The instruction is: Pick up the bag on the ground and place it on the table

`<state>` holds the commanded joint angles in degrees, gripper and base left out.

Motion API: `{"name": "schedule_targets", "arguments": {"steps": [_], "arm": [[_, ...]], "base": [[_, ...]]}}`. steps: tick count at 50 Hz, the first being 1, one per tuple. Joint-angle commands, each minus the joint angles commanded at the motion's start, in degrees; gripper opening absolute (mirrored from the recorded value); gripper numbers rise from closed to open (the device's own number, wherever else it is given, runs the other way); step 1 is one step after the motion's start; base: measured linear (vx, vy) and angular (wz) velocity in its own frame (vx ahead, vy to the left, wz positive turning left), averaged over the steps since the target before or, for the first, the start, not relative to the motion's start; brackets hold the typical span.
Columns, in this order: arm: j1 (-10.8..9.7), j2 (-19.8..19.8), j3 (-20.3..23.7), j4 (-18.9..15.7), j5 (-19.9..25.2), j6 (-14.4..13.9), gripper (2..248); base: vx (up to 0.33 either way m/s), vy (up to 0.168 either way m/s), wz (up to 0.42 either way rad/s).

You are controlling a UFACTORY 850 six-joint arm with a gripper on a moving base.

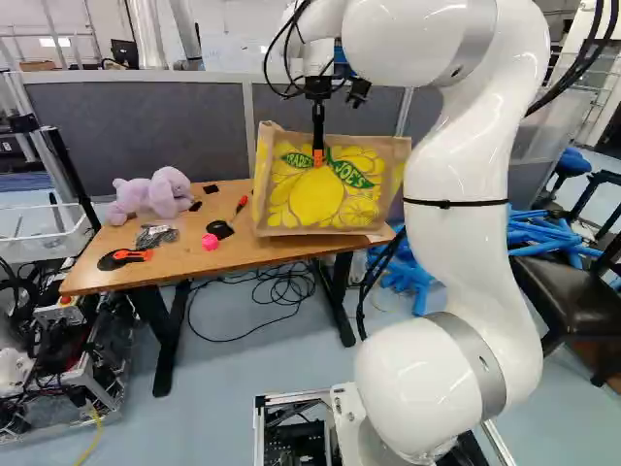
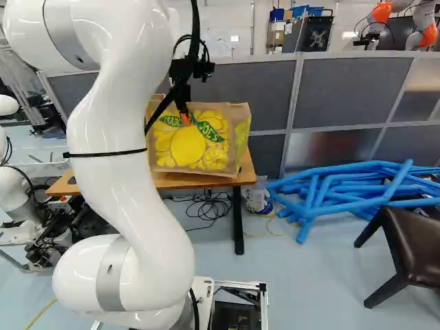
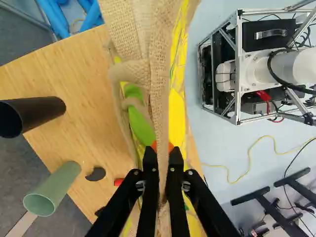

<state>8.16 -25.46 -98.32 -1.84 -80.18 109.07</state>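
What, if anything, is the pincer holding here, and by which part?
The pincer holds the burlap bag by its upper edge, near the middle, one finger on each side. Whether a handle is caught too, I cannot tell.

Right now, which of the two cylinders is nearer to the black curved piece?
The green cylinder, close beside the curved piece; the black cylinder is farther away.

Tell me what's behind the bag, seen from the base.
The wrist view shows a black tube and a green tube on the table behind the bag; both base views hide them. Beyond stands a grey partition. What the bag's folds cover cannot be seen.
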Motion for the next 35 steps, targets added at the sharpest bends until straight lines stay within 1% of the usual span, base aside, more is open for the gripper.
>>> {"name": "schedule_targets", "arguments": {"steps": [12,35], "arm": [[-0.1,-2.6,-1.1,0.0,0.0,0.0,23],[-0.1,-6.3,-1.2,0.0,0.0,0.0,23]], "base": [[0.000,0.000,0.000],[0.000,0.000,0.000]]}}
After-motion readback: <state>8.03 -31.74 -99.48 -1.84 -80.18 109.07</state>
